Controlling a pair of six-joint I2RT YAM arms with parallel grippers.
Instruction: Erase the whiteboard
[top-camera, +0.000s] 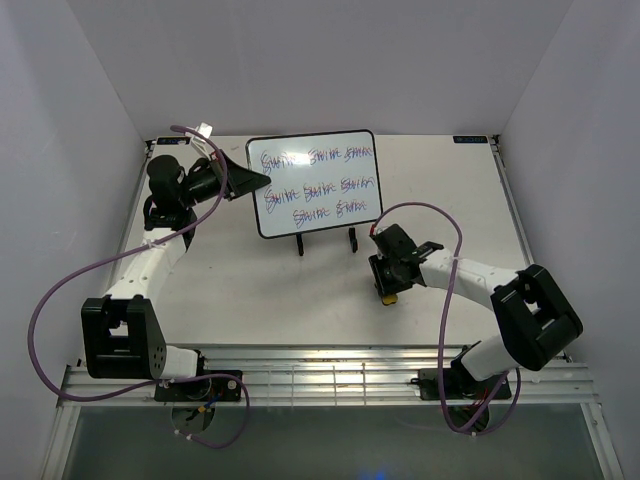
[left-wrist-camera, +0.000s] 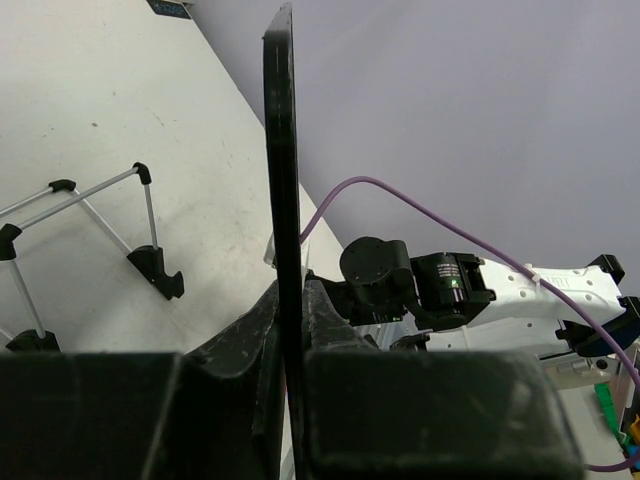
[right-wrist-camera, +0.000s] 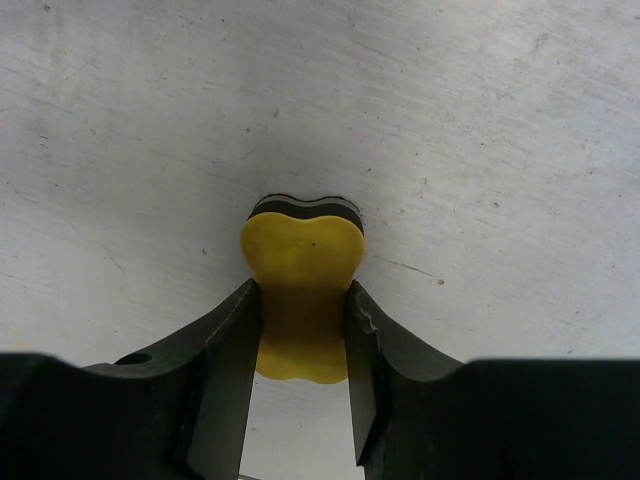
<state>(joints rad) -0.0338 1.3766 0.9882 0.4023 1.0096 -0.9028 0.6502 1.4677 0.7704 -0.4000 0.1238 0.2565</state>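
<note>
the whiteboard (top-camera: 315, 183) sits toward the far middle of the table (top-camera: 250, 290), its face tilted up to the top camera, with three rows of red and purple scribble on it. the left hand (top-camera: 258, 180) is clenched on the board's left edge; from the left wrist the whiteboard (left-wrist-camera: 280, 150) shows edge-on, its thin black rim clamped between the two fingers (left-wrist-camera: 245, 335). the wire stand (top-camera: 325, 242) shows its feet just below the board's lower edge; whether the board rests on it cannot be told. the right hand (top-camera: 388, 288) is low over the table, near the board's lower right corner, grasping the yellow eraser (right-wrist-camera: 300, 250) by its waist. bare table lies open right of the board and in front of it.
</note>
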